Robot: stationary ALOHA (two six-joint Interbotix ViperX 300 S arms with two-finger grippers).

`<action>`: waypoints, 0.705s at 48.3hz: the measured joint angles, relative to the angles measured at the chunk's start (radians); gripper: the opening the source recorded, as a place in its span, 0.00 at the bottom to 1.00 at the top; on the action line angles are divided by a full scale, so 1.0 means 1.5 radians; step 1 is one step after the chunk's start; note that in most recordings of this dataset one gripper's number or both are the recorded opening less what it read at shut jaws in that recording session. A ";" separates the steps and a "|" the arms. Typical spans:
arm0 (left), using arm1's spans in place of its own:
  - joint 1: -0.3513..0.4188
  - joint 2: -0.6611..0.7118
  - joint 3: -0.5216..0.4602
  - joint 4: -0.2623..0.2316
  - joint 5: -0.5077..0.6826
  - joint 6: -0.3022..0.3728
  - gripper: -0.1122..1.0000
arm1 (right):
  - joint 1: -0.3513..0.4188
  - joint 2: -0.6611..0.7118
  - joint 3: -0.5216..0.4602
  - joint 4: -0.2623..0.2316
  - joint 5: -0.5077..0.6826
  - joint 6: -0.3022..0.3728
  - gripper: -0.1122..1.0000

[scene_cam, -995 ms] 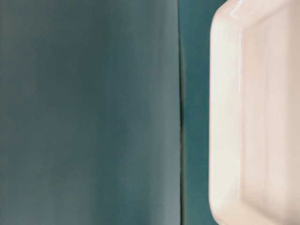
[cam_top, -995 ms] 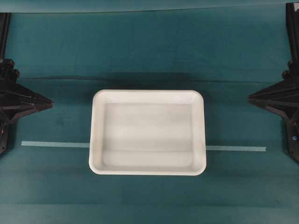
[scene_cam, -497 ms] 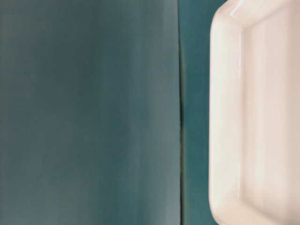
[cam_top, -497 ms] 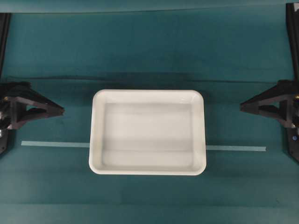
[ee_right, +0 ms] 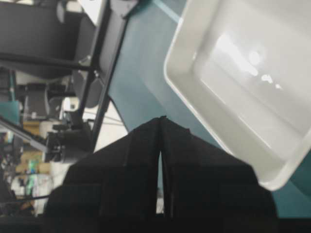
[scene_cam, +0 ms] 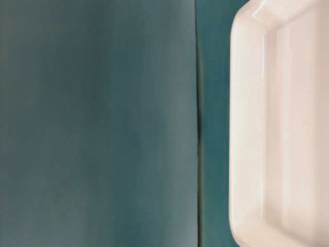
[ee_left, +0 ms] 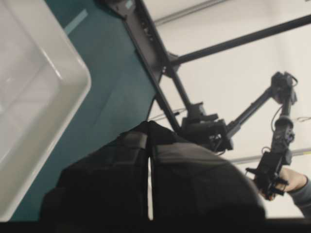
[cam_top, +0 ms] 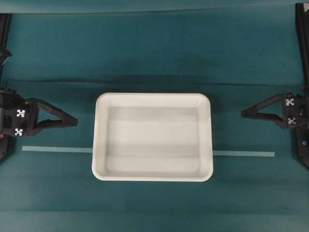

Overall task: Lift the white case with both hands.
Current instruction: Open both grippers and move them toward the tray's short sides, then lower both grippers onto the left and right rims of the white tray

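The white case (cam_top: 152,137) lies flat in the middle of the teal table cover (cam_top: 154,53), its long sides running left to right, over a pale tape strip (cam_top: 53,149) that shows on both sides of it. No brand, label or writing can be read on it. The left gripper (cam_top: 75,121) points at its left rim from well apart, fingertips pressed together. The right gripper (cam_top: 244,114) faces the right rim, also apart and clenched. Small white square marks (cam_top: 20,123) sit on each wrist; no text is legible.
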 measured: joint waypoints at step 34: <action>-0.009 0.042 0.031 0.000 0.022 -0.039 0.97 | 0.000 0.054 0.041 0.000 -0.029 0.062 0.93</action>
